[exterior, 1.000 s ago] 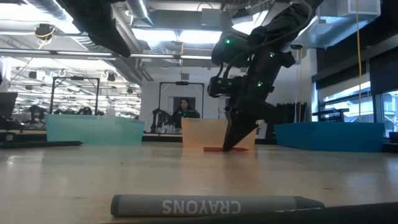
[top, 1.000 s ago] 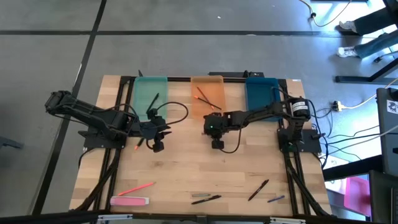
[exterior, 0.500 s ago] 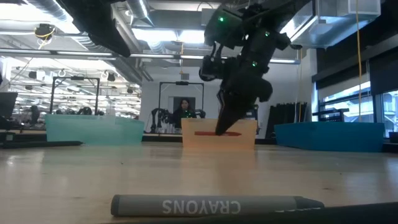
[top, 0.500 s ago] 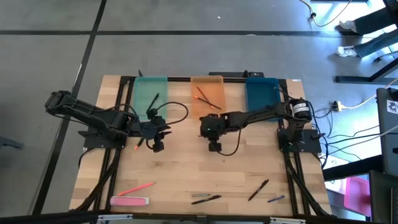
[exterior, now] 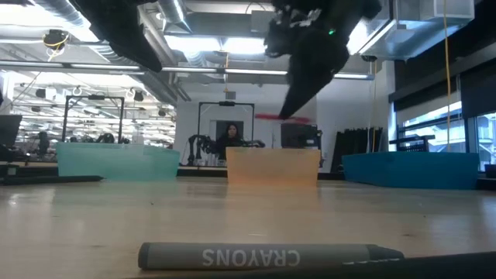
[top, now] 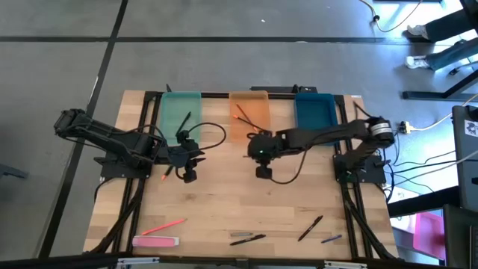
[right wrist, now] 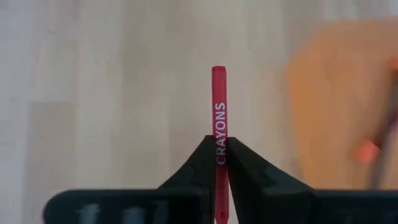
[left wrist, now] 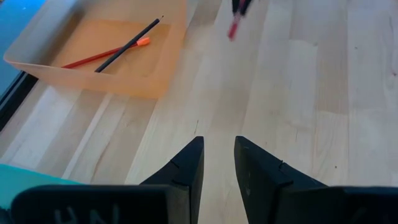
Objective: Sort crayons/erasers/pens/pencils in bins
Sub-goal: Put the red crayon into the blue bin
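- High view looks straight down on the whole table [top: 224,209].
- Low view sits at table height, facing the orange bin [exterior: 272,167].
- Both wrist views look down near that bin.

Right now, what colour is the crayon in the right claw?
Red, with white CRAYONS lettering; the right claw pinches the crayon. Clearest in the right wrist view.

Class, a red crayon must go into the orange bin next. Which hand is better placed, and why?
Right. The right hand already grips the red crayon beside the orange bin; the left hand holds nothing.
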Robot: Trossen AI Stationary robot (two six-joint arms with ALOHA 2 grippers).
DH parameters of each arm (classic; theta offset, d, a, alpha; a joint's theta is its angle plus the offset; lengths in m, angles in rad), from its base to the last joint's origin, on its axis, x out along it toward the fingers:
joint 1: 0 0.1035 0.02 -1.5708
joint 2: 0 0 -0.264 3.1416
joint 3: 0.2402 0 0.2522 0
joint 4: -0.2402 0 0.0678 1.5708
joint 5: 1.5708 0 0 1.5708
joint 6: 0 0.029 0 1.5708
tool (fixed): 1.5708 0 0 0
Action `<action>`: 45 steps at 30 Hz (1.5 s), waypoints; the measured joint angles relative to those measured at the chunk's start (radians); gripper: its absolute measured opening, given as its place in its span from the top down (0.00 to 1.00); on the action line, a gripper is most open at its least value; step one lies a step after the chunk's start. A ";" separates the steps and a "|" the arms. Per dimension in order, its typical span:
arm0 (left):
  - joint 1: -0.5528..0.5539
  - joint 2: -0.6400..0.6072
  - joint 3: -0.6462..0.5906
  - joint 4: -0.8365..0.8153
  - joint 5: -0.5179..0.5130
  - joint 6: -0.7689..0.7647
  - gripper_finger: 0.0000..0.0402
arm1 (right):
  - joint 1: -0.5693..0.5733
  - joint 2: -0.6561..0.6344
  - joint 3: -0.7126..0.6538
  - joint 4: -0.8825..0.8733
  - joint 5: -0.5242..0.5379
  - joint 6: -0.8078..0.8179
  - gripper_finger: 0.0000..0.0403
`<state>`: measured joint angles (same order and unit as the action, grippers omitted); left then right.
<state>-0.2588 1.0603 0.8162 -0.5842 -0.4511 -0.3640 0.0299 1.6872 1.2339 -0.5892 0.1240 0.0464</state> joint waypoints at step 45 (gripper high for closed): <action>0.000 0.000 0.000 0.001 0.000 0.009 0.79 | -0.446 -0.620 -0.542 -0.215 0.458 0.807 0.92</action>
<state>-0.2584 1.0603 0.8162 -0.5831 -0.4515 -0.3546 -0.4158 1.0671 0.6915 -0.8040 0.5825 0.8532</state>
